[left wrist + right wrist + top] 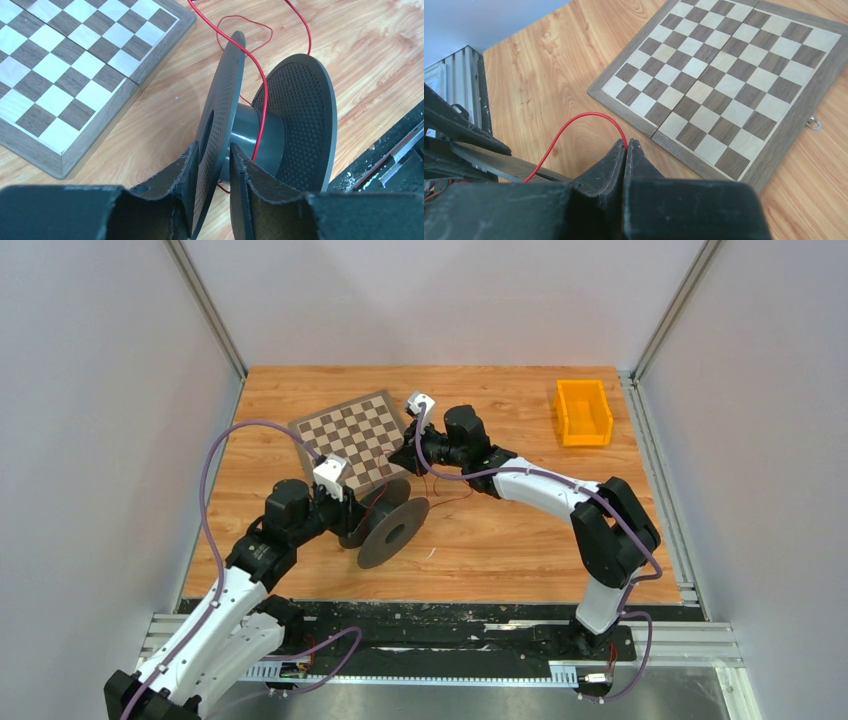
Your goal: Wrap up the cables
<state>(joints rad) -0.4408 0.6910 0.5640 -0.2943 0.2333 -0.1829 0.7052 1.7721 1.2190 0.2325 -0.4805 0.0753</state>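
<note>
A thin red cable (263,95) runs over a dark grey spool (260,137) with two perforated flanges, then curls on the table behind it. My left gripper (212,165) is partly open around the spool's near flange, and the spool stands on edge; the spool also shows in the top view (392,530). My right gripper (627,146) is shut on the red cable (574,125), which arcs left from its fingertips down to the spool. In the top view the right gripper (408,455) sits at the chessboard's right edge, above the spool.
A wooden chessboard (352,436) lies at the back left of centre, close to both grippers. An orange bin (583,412) stands at the back right. Loose cable (452,502) trails on the table right of the spool. A black rail runs along the near edge (450,615).
</note>
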